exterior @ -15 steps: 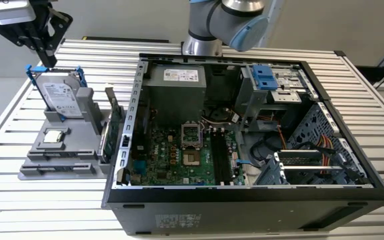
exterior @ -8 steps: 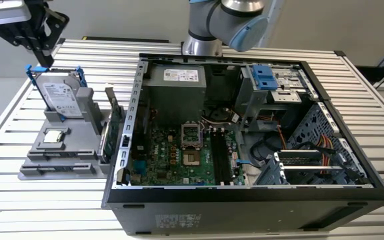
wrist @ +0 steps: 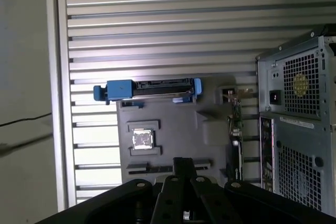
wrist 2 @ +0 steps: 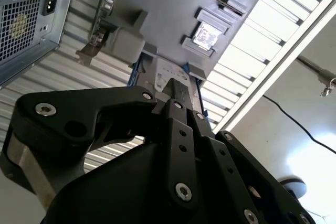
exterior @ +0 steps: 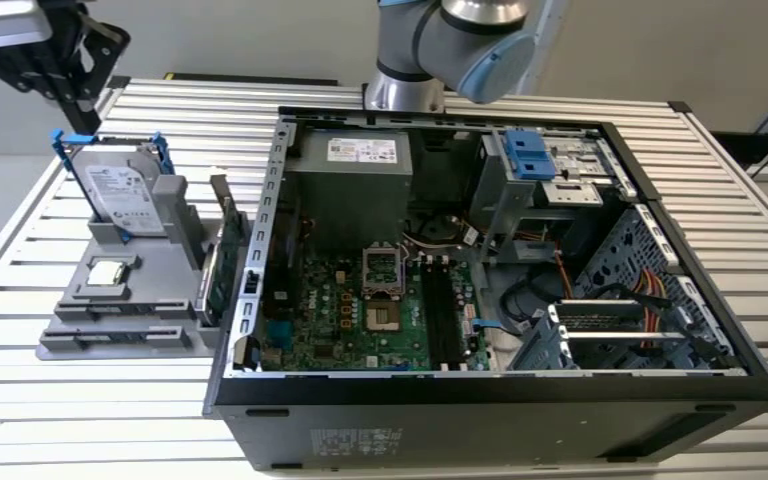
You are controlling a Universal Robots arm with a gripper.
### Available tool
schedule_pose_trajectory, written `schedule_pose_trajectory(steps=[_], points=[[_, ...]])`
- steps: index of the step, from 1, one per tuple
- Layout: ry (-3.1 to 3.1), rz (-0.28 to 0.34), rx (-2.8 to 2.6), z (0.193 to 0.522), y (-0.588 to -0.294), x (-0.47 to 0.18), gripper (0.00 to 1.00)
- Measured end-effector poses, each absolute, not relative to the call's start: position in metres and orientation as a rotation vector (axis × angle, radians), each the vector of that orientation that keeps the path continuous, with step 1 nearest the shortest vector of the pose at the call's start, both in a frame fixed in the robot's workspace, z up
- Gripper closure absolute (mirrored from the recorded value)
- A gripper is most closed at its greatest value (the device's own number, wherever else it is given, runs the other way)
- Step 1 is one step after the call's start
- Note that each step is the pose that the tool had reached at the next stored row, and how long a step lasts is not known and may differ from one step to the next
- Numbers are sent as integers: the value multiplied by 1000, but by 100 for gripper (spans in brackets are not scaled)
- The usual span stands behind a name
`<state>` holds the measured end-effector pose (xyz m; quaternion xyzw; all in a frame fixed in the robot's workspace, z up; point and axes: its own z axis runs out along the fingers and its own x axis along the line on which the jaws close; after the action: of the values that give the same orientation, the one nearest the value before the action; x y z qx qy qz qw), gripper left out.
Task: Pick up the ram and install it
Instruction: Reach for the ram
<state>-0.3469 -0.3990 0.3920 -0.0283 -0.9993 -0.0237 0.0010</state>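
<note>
Nothing done yet: ram (exterior: 229, 268) stands on edge in the grey holder (exterior: 117, 300) on the table (exterior: 37, 400) beside the open case (exterior: 491, 400), gripper (wrist 2: 176, 86) above holder, jaws clenched on nothing, pick and install both outstanding.

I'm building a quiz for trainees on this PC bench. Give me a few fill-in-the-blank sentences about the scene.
The hard drive stands upright in a ___ frame.
The ram stands on edge at the side of the grey holder nearest the computer ___.
The gripper holds ___.
Missing words: blue; case; nothing.
</note>
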Motion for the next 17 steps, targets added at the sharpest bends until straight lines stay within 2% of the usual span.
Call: schedule_pose_trajectory(steps=[17], points=[[-3138, -74, -43, 391, -399, -352, 100]])
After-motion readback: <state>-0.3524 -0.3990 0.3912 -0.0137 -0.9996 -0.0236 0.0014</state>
